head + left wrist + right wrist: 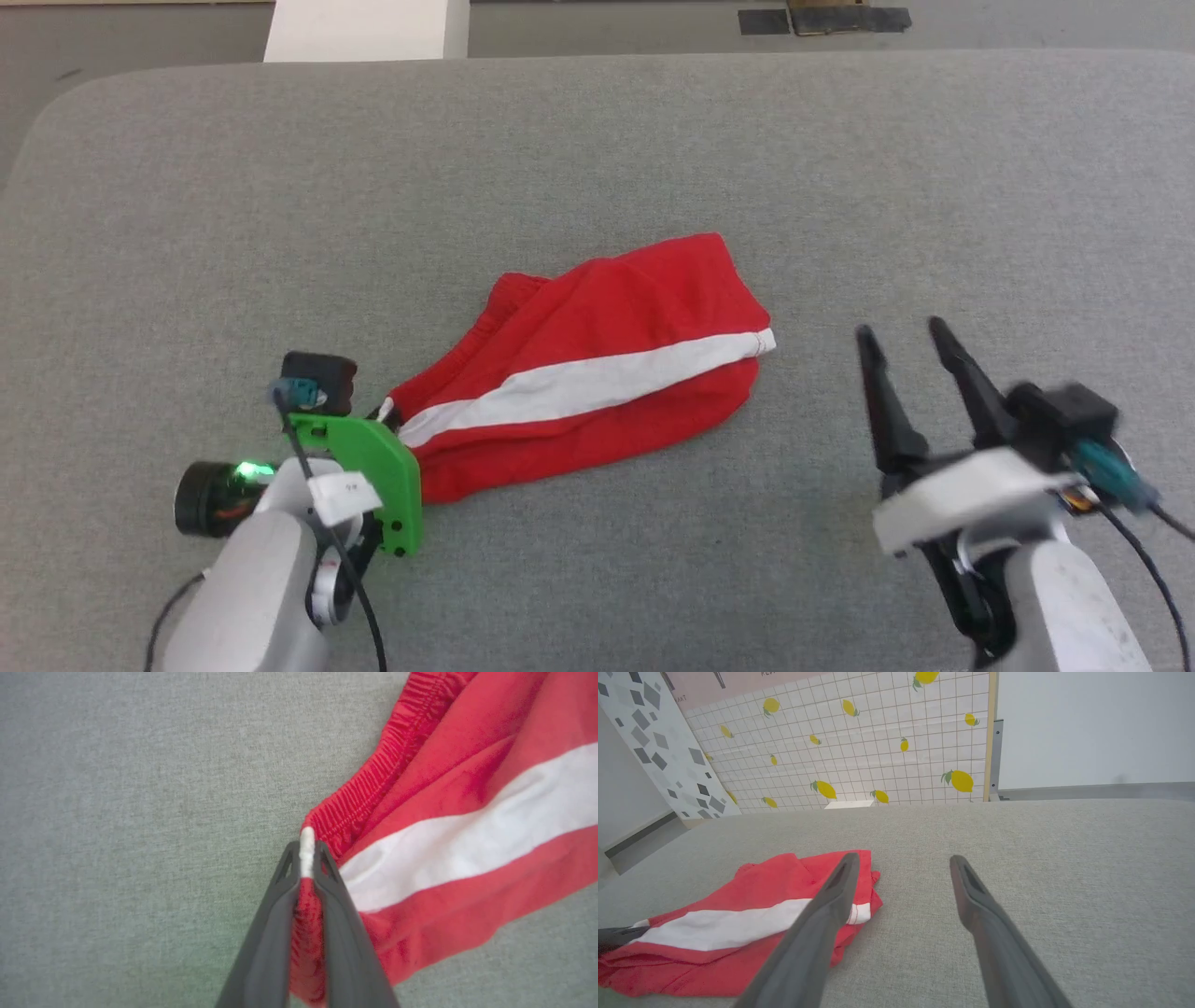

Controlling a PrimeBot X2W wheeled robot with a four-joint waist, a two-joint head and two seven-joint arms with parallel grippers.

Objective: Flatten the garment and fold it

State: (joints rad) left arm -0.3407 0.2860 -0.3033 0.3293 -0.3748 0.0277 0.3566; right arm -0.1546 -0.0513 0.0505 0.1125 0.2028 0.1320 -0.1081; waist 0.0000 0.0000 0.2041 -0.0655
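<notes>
I see the red shorts [597, 373] lying in a bunched heap near the middle of the grey table [597, 140]. They are not flat. One white stripe [579, 383] runs along them from the near left end up to the far right end. The cloth is piled in soft folds, and I cannot see any print on it.

My left gripper [307, 851] is down at the near left end of the shorts. Its jaws are pinched tight on the cloth. In the left wrist view a bit of white edge pokes out past the tips, and red cloth is squeezed between the two fingers. The crinkly waistband [373, 788] runs away from that spot, up and to the right. In the head view a green part [373, 467] on the wrist hides the tips, but the shorts come to a point right there.

My right gripper [899, 329] is off to the right of the shorts and apart from them. Its jaws stand wide and hold nothing. It looks a bit blurry in the head view. From the right wrist view the shorts lie to the left of the fingers, and one finger crosses in front of the hem. Past the table there is a tiled wall [878, 742] with yellow lemons on it. A white box [364, 28] sits beyond the far edge.
</notes>
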